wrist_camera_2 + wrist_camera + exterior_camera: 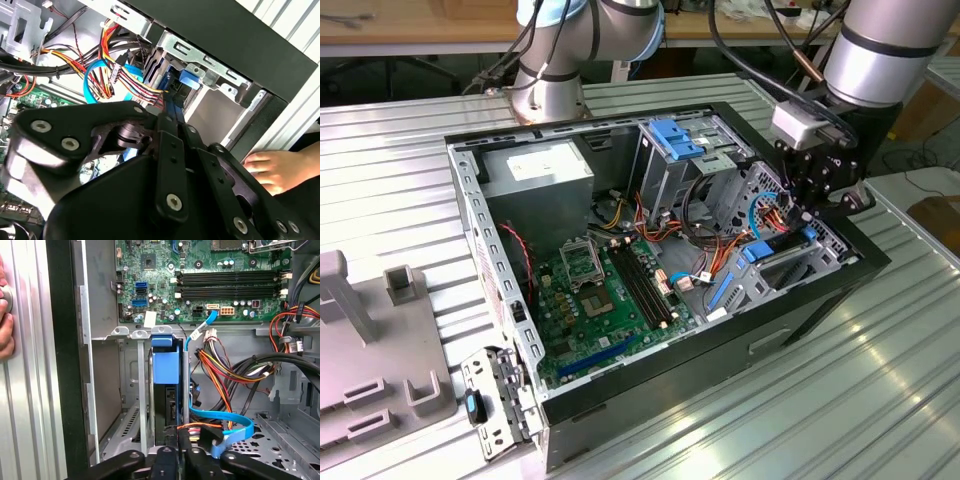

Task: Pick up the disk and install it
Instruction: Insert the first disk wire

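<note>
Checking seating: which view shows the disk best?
First wrist view: the disk sits in the metal bay, its blue carrier end facing the camera, gripper at its edge. The exterior view shows it edge-on beneath the gripper. The second wrist view shows its blue rail past the linkage.

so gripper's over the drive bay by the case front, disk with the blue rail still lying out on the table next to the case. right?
Not quite. The gripper is at the drive bay by the case front, but the disk is not on the table. The first wrist view shows it standing edge-on in the bay slot, directly in line with the gripper, blue carrier rail on its far end.
</note>
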`<state>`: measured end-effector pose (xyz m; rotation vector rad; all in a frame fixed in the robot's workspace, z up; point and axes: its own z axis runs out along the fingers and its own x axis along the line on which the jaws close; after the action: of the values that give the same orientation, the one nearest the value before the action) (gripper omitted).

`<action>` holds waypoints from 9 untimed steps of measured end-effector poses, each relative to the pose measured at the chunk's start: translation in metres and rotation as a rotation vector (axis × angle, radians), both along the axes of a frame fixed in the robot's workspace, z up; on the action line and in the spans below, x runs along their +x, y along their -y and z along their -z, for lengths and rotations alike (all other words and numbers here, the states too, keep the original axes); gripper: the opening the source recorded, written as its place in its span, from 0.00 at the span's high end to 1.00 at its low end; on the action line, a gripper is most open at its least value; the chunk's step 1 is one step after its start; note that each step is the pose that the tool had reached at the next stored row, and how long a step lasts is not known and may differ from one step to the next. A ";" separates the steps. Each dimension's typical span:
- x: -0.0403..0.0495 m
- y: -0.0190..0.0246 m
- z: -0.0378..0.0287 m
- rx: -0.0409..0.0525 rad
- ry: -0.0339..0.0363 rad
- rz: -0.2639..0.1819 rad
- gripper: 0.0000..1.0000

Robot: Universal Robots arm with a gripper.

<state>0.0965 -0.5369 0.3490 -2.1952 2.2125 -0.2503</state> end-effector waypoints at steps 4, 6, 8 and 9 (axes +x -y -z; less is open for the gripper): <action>0.0000 0.0000 -0.0004 -0.0001 0.0000 0.000 0.89; 0.0000 0.0000 -0.0005 0.0000 0.0000 0.000 0.89; 0.0000 0.0000 -0.0012 -0.0001 0.0000 0.000 0.89; 0.0000 0.0000 -0.0013 0.0000 0.0000 0.000 0.89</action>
<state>0.0965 -0.5369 0.3503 -2.1951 2.2126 -0.2504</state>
